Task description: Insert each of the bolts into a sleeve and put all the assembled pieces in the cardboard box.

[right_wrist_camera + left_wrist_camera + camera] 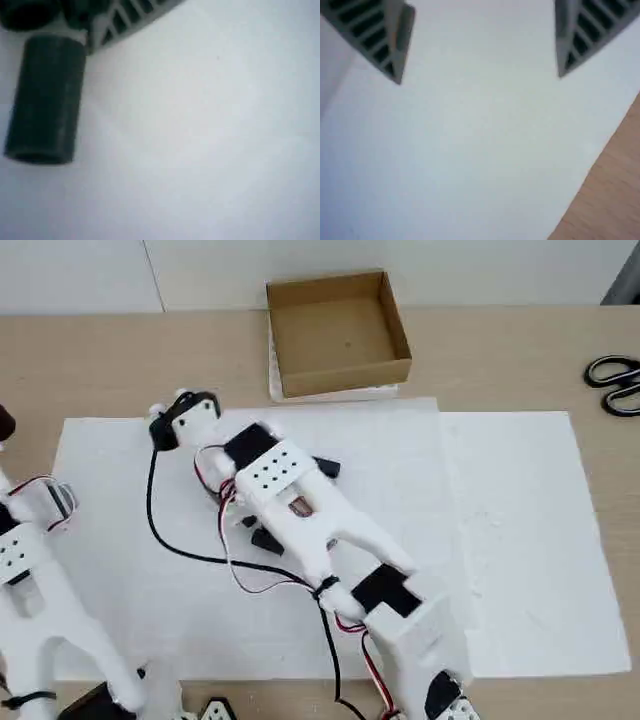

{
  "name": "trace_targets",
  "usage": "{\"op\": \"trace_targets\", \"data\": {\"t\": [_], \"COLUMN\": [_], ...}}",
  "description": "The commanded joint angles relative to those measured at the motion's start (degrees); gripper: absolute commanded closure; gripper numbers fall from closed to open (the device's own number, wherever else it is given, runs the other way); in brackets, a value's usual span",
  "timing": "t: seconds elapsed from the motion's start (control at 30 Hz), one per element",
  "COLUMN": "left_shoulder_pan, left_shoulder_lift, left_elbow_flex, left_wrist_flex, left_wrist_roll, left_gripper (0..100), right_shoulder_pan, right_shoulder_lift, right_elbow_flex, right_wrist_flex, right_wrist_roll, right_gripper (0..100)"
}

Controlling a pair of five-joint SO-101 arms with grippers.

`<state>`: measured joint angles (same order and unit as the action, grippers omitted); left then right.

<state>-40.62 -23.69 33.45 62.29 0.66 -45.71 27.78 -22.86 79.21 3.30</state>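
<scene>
**Small dark sleeve by the right tool, box well apart**

The sleeve point(45, 100) is a short, dark, smooth-walled cylinder on the white sheet point(500, 520). It sits right against the right tool point(100, 27). I cannot tell whether that tool is clamped on it or only beside it. A dark rounded shape point(25, 12) lies just past the sleeve's end and is too blurred to name.

The sleeve is probably light and rigid, likely hard plastic, so it should not crush. Its round, slick wall could roll on the sheet or twist out of a loose pinch. The best hold looks to be across the middle of the barrel, with the open end left free for a bolt.

The left tool point(479, 72) is spread wide and holds nothing. It hangs over the sheet near the edge where the wooden counter point(100, 360) begins.

The cardboard box point(350, 375) stands open at the far side of the counter, just beyond the sheet. Scissors point(615, 383) lie off to one side, out of the way. The right arm's own cable loops across the sheet and may snag a carry toward the box.
</scene>
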Motion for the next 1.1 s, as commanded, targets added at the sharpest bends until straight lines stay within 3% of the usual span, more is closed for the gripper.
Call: {"op": "trace_targets", "data": {"t": [0.0,0.5,0.9,1.07], "left_shoulder_pan": [0.2,0.3,0.3,1.8], "left_shoulder_lift": [0.0,0.0,0.0,-0.1], "left_elbow_flex": [0.4,0.6,0.6,0.0], "left_wrist_flex": [-1.3,-1.1,-1.0,-1.0], "left_wrist_roll": [1.1,1.1,1.1,0.9], "left_gripper": [81,81,81,81], "right_shoulder_pan": [-1.5,-1.8,-1.2,-0.6], "right_shoulder_lift": [2.5,10.4,11.4,5.1], "right_elbow_flex": [-2.6,-2.6,-2.8,-11.0], "right_wrist_flex": [-2.6,-5.9,-7.8,0.1], "right_wrist_roll": [-0.2,-0.1,0.1,0.4], "right_gripper": [83.0,83.1,97.7,99.4]}}
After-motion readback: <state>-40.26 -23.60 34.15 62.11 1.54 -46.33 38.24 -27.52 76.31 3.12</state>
